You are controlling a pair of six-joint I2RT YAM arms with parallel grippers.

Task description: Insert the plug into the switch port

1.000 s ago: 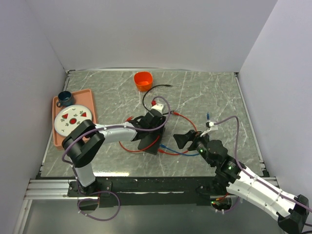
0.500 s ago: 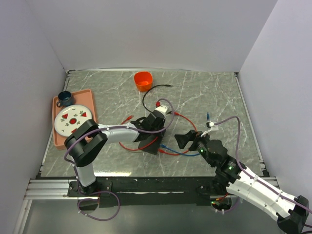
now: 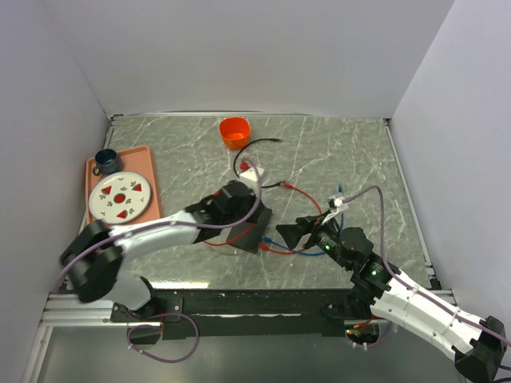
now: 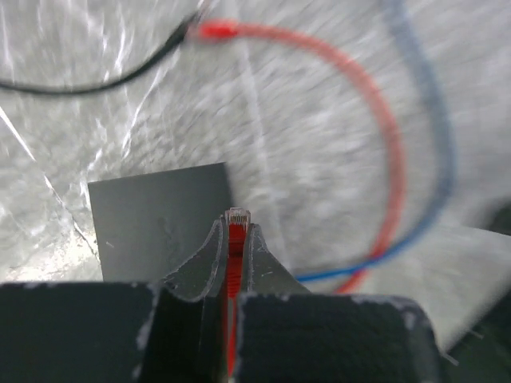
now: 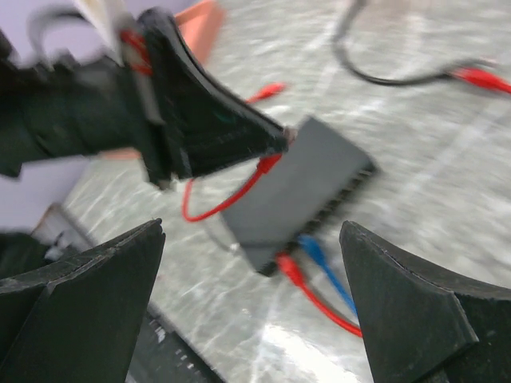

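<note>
A flat black switch box (image 3: 249,233) lies mid-table. Its row of ports (image 5: 345,190) faces my right arm, and a red plug (image 5: 289,268) and a blue plug (image 5: 314,250) sit in the near end of that row. My left gripper (image 3: 249,211) hovers at the box's far corner, shut on a red plug with a clear tip (image 4: 237,214) that sticks out between the fingers. The box (image 4: 160,219) shows just left of that tip. My right gripper (image 3: 291,233) stands open beside the port edge, fingers (image 5: 88,295) wide, nothing between them.
An orange cup (image 3: 234,132) stands at the back. A pink tray (image 3: 149,171) at the left carries a plate (image 3: 120,197) and a blue cup (image 3: 105,161). A loose black cable (image 3: 257,146), red cables (image 4: 383,120) and a blue cable (image 4: 441,120) lie around the box.
My left gripper has shut on the red plug and lifted, with its elbow swinging out towards the near left. The right gripper has crept slightly left, staying open.
</note>
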